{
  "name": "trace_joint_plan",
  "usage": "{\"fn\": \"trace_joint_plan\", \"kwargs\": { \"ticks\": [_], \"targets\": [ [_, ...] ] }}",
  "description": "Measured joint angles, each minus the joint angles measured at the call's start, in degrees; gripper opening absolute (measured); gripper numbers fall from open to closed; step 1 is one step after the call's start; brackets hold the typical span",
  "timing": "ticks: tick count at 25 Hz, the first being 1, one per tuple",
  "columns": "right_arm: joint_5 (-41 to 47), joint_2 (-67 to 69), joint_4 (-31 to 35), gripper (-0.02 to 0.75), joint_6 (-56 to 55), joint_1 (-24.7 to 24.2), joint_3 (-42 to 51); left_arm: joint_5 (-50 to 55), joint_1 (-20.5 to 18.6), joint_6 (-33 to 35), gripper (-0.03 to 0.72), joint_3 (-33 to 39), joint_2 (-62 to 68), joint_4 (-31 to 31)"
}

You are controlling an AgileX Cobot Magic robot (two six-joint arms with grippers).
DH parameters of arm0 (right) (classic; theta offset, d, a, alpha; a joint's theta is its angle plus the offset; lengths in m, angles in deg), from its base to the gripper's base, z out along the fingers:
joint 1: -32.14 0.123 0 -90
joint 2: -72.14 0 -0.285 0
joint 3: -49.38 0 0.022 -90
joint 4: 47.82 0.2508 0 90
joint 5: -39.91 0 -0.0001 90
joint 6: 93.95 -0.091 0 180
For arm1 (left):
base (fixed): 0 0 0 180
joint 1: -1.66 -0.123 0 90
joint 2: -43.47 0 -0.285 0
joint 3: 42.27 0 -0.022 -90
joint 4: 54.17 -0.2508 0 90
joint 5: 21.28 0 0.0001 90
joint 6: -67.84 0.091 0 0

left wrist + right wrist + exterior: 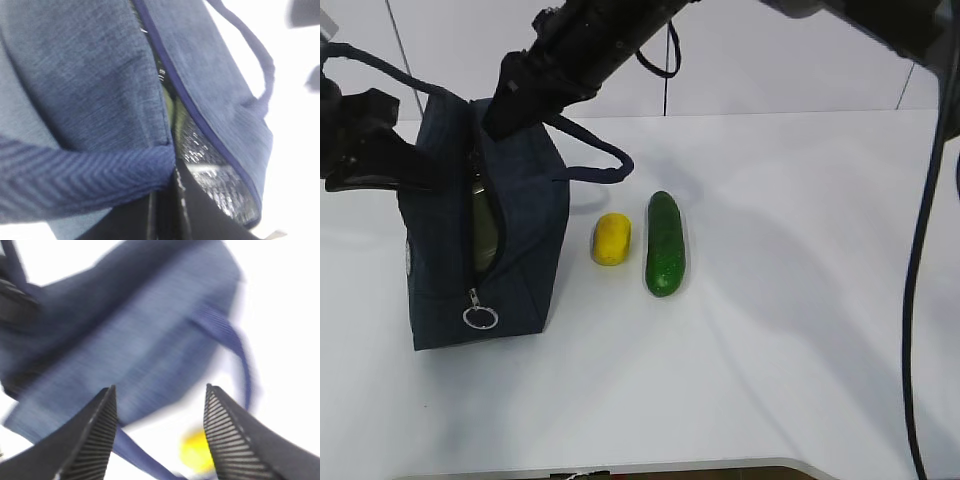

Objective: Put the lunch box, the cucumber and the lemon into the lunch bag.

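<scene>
The navy lunch bag (520, 215) stands at the left with its zipper open; its silver ring pull (480, 318) hangs low. A pale green sliver inside the opening (483, 232), also in the left wrist view (169, 107), looks like the lunch box; the rest is hidden. The lemon (611, 240) and the cucumber (665, 243) lie side by side on the table right of the bag. My left gripper (360, 150) is shut on the bag's handle (90, 177). My right gripper (510, 105) is open and empty just above the bag (150, 330); the lemon (196, 452) shows blurred below it.
The white table (800, 300) runs right and forward of the cucumber. The bag's second handle (605, 160) loops out toward the lemon. The right arm's cable (920, 250) hangs along the right edge.
</scene>
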Motion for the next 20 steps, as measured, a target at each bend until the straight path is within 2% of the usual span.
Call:
{"fn": "trace_joint_plan", "kwargs": {
  "ticks": [7,14,18,20],
  "targets": [
    [1.3,-3.7,-9.7,0.447,-3.0,-2.0,0.0,0.2,-2.5,0.0,-0.005,0.0,0.0,-0.8],
    [1.4,-6.6,-18.6,0.447,-11.9,-4.4,0.0,2.5,-5.1,0.0,-0.005,0.0,0.0,-2.0],
    [1.5,-6.8,-27.4,0.447,-18.8,-4.6,0.2,4.1,-6.5,0.0,-0.005,0.0,-0.2,-2.4],
    [1.6,-6.9,-29.6,0.447,-21.2,-4.7,1.2,4.5,-7.2,0.0,-0.005,0.0,-0.6,-3.6]
  ]
}}
